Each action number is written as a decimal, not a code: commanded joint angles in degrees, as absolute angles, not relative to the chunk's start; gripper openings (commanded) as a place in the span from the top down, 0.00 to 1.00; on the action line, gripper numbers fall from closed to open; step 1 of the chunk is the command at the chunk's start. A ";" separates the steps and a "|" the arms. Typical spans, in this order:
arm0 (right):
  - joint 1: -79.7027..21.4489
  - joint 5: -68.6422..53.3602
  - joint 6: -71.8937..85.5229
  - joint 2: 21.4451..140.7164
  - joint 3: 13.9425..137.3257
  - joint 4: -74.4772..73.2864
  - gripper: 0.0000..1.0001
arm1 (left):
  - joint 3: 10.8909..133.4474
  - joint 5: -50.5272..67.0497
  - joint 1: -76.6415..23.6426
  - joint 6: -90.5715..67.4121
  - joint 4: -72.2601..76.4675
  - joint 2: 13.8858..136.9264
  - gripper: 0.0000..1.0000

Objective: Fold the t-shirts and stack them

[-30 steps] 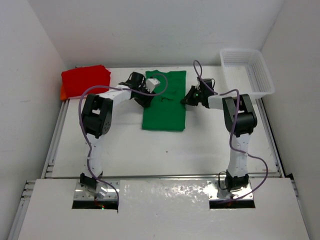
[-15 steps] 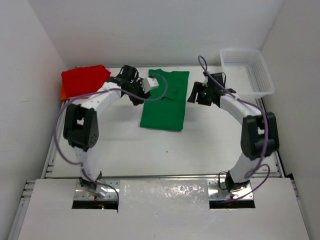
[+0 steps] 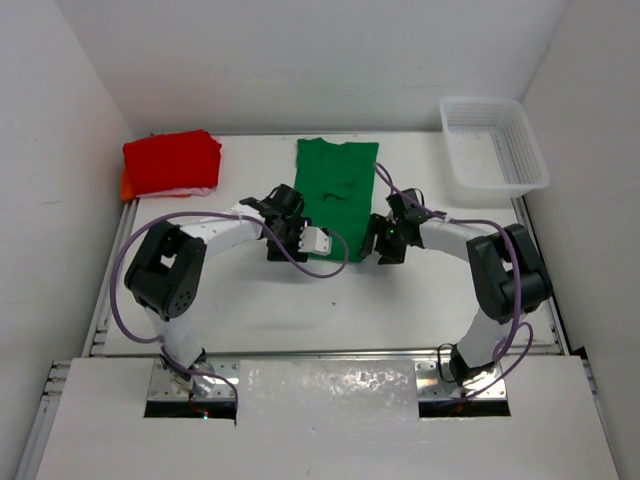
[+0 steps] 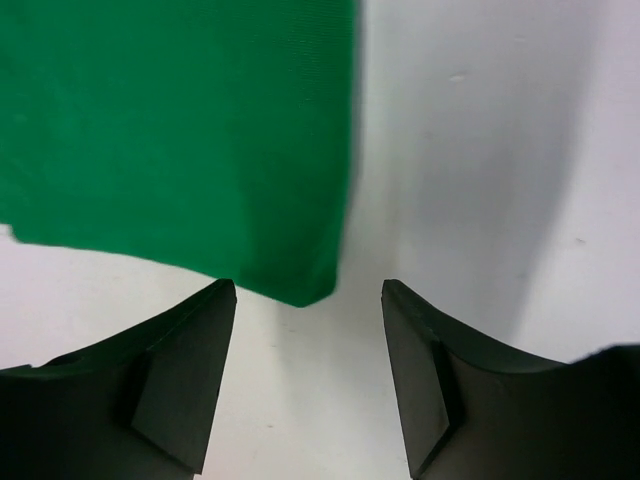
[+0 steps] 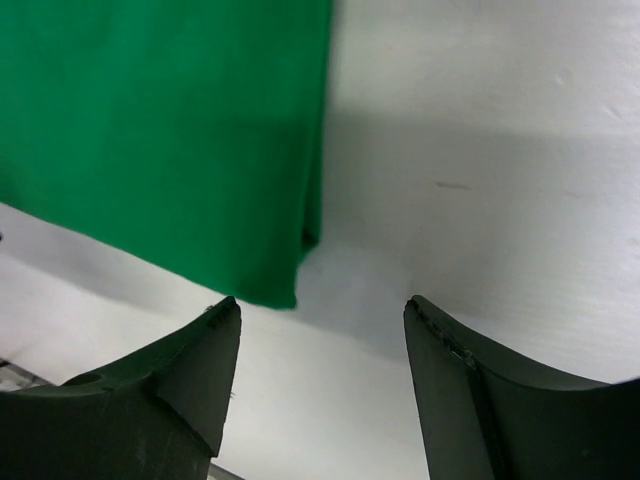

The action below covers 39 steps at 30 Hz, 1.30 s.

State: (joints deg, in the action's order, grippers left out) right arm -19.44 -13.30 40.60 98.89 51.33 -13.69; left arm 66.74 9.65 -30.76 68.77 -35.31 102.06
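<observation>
Green t-shirt (image 3: 337,195) lies flat mid-bench as a long narrow strip. Its collar end is near the far edge and its hem end is about the centre. There are small wrinkles on the far half; the rest is smooth.

Left gripper (image 3: 287,243) is low at the near left corner of the strip. In the left wrist view the gripper (image 4: 307,290) has its fingers spread wide and nothing is pinched. The corner of the green t-shirt (image 4: 180,130) sits in the gap just ahead of the fingertips, with bare table to its right. Contact with the cloth cannot be told.

Right gripper (image 3: 380,248) is low at the near right corner. In the right wrist view the gripper (image 5: 321,303) is also spread and holds nothing. The corner of the green t-shirt (image 5: 160,120) lies just ahead of the left finger, with its side edge slightly raised and casting a shadow.

Surroundings:
- Red t-shirt (image 3: 172,162) lies folded at the far left corner, well apart from both arms.
- An orange t-shirt (image 3: 127,186) shows as a sliver under its left edge.
- White mesh basket (image 3: 545,180) sits at the far right corner, clear of the right arm.
- Left arm's purple cable (image 3: 113,295) bows out toward the left edge. A further loop hangs across the green hem between the two grippers.
- White table (image 3: 400,300) is bare toward the near edge.
</observation>
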 commanded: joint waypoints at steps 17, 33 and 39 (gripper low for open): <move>-20.48 -20.13 49.83 106.44 51.86 -3.87 0.90 | 62.14 8.17 -30.85 61.35 -21.00 105.64 0.99; -24.52 -21.97 33.33 85.12 42.46 -20.46 1.00 | 50.74 6.24 -37.96 49.40 -39.63 87.56 1.00; -33.29 -22.50 33.30 72.44 36.48 -33.03 1.00 | 45.44 9.57 -46.74 42.19 -51.49 74.55 1.00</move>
State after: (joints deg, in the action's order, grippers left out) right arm -30.30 -22.61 35.27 76.42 38.52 -23.38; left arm 46.41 9.02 -45.12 47.27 -41.43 79.00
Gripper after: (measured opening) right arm 0.003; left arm 0.025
